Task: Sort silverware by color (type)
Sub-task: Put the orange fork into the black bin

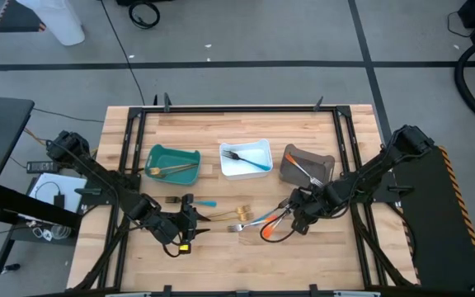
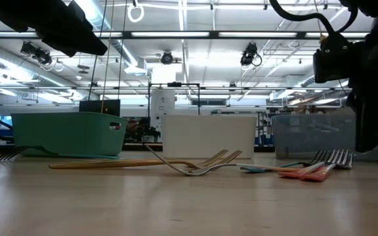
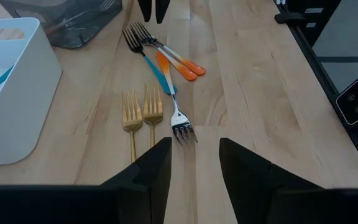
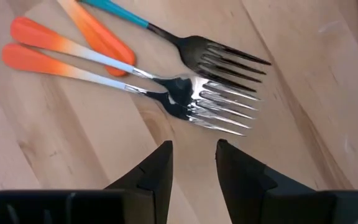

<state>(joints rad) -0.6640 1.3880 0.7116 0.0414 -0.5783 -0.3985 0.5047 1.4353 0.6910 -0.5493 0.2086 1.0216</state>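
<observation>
Several forks lie flat mid-table. In the left wrist view I see two gold forks (image 3: 143, 111), a silver fork (image 3: 178, 122), a blue-handled fork (image 3: 153, 67) and two orange-handled forks (image 3: 178, 61). Another blue-handled fork (image 1: 193, 201) lies beside my left gripper (image 1: 195, 217). That gripper is open and hovers just short of the silver fork's tines, fingers (image 3: 157, 163) pointing along the table to the right. My right gripper (image 1: 291, 216) is open too. It stands over the heads of the orange-handled forks (image 4: 211, 107), next to a blue-handled fork (image 4: 219, 57).
Three bins stand in a row on the far side of the forks: a teal bin (image 1: 157, 157) with gold pieces, a white bin (image 1: 225, 161) with a blue-handled fork, and a grey bin (image 1: 289, 167) with a fork. Black frame rails border the table. Bare wood lies toward the near edge.
</observation>
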